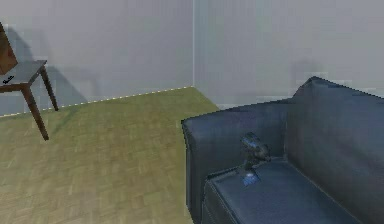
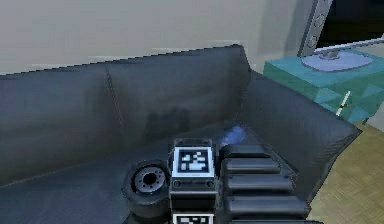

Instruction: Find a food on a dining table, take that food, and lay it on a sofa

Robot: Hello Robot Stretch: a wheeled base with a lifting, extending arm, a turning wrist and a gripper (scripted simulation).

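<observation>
One bluish blob (image 2: 235,133) (long axis slanting up-right) on sofa (image 2: 90,100).

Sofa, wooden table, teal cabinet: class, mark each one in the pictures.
sofa (image 1: 335,130), forward view, on its backrest.
wooden table (image 1: 25,73), forward view, on its tabletop.
teal cabinet (image 2: 302,80), arm side view, on its top surface.
</observation>
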